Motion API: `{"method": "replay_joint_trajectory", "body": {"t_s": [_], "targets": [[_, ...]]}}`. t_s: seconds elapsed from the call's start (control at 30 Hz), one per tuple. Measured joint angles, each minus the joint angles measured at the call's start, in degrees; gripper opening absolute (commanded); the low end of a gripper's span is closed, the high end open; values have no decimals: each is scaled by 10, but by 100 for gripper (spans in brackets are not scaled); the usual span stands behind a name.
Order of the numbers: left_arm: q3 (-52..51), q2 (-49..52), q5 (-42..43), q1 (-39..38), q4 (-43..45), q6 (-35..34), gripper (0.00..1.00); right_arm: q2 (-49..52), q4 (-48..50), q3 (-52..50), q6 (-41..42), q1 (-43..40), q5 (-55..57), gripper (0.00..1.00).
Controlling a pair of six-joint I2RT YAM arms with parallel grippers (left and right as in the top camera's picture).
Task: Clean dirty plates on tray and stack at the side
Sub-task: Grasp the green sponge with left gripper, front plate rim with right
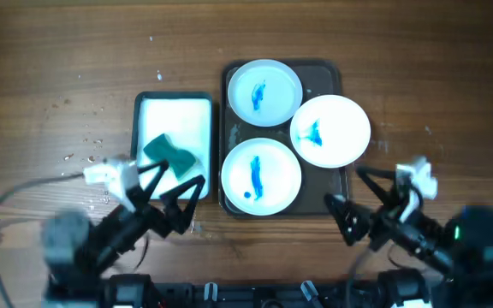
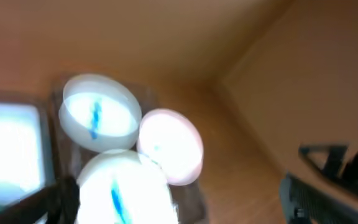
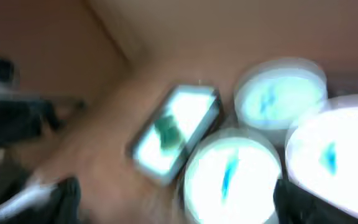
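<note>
Left gripper (image 1: 184,174): jaws apart, empty, over near corner of small white-lined tray (image 1: 178,115). Green sponge (image 1: 168,154) just beyond its left finger.
Right gripper (image 1: 343,186): jaws apart, empty, just off near right corner of brown tray (image 1: 322,74).
Three blue-smeared plates (image 1: 261,174) on brown tray: one between the two jaw pairs, one just ahead of right jaws, one farther beyond.
Wrist views blurred.

Three blue-smeared white plates (image 1: 264,91) lie flat, close together, on the dark brown tray (image 1: 325,70).
</note>
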Motion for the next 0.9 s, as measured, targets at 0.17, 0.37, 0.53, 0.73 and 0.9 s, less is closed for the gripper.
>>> {"method": "replay_joint_trajectory", "body": {"t_s": [0.17,0.37,0.53,0.73,0.9], "targets": [[286,278,-31,0,-322,78,100,202,-103,146,-13,0,93,97],[303,415,-22,0,-440,94,100,330,-155,133,-19,52,87,57],[304,431,-90,0,-444,80,100,418,67,-74,90,228,172,48],[304,428,-243,0,-446,13,100,577,264,-118,153,245,282,4],[287,471,-265,0,-396,-17,93,590,273,-104,200,222,348,5]]}}
